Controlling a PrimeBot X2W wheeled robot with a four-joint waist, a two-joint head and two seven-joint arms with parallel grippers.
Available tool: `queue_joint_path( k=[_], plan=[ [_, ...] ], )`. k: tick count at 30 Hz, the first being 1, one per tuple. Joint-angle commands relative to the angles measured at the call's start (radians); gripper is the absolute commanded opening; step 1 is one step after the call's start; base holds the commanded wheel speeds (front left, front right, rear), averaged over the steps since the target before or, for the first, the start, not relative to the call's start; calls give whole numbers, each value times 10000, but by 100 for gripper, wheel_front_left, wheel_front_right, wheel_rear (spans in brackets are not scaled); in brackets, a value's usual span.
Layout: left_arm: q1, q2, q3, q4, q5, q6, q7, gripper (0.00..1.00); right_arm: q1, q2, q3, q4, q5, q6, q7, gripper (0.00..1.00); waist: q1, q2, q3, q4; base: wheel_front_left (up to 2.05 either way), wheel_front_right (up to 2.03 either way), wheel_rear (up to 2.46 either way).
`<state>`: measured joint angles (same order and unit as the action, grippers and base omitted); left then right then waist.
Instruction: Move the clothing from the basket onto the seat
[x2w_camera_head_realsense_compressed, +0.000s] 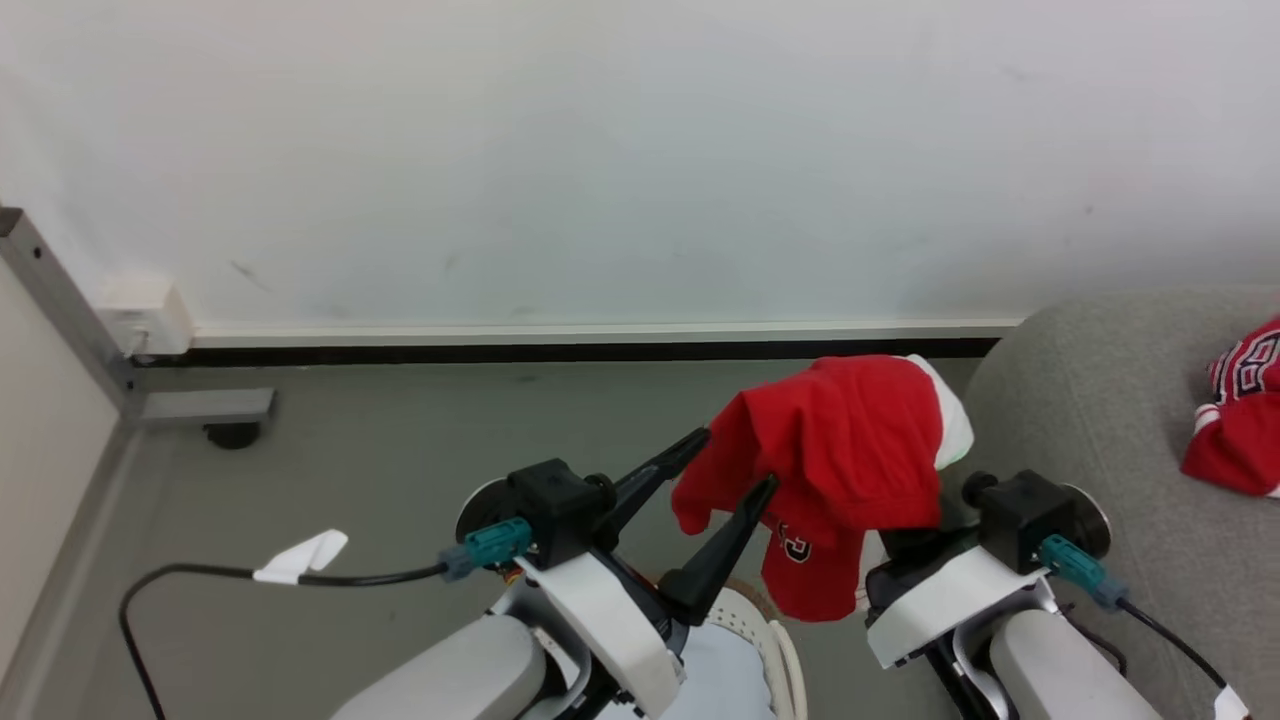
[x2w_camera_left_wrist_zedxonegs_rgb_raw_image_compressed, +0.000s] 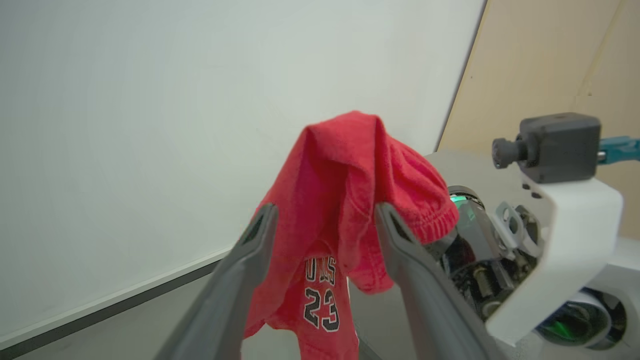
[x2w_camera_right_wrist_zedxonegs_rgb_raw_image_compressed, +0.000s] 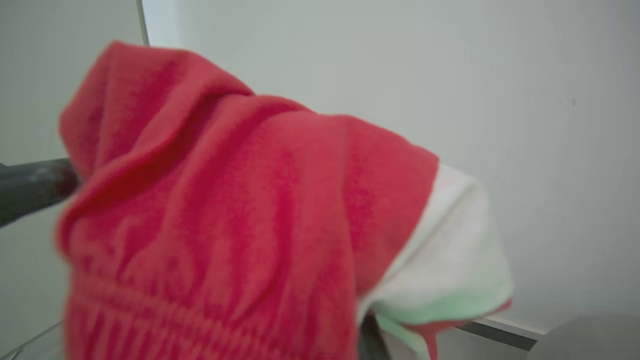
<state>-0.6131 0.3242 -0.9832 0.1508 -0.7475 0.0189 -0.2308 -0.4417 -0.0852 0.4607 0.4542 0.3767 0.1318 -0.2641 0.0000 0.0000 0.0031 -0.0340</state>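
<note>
Your left gripper (x2w_camera_head_realsense_compressed: 735, 458) stands wide open at nine o'clock of the jersey (x2w_camera_head_realsense_compressed: 850, 440), so it hangs from your clenched right gripper (x2w_camera_head_realsense_compressed: 905, 545), clear above the basket (x2w_camera_head_realsense_compressed: 775, 640) at six; the seat (x2w_camera_head_realsense_compressed: 1090, 400) waits at three o'clock.

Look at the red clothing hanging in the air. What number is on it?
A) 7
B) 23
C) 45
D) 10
B: in the left wrist view the clothing bears 23 in black-and-white numerals near its lower end.
</note>
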Motion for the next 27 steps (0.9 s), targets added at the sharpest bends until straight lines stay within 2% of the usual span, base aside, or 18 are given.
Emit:
queue_joint_path(
  k=[1,2,14,27],
  plan=[
    [133,45,41,-60,146,37,-124,100,126,-126,-168,-113,-46,-23,-1,0,0,0,75,-426,0,0,0],
    [133,45,41,-60,146,37,-124,100,126,-126,-168,-113,-46,-23,-1,0,0,0,75,-426,0,0,0],
    [297,151,269,49,575,-12,-303,100,829,-433,-1709,-1233,-519,-23,-3,0,0,0,463,-2429,0,0,0],
    [789,-197,652,216,962,-118,-335,100,1587,-815,-1983,-2244,-499,-23,-1,0,0,0,332,-4334,0,0,0]
  ],
)
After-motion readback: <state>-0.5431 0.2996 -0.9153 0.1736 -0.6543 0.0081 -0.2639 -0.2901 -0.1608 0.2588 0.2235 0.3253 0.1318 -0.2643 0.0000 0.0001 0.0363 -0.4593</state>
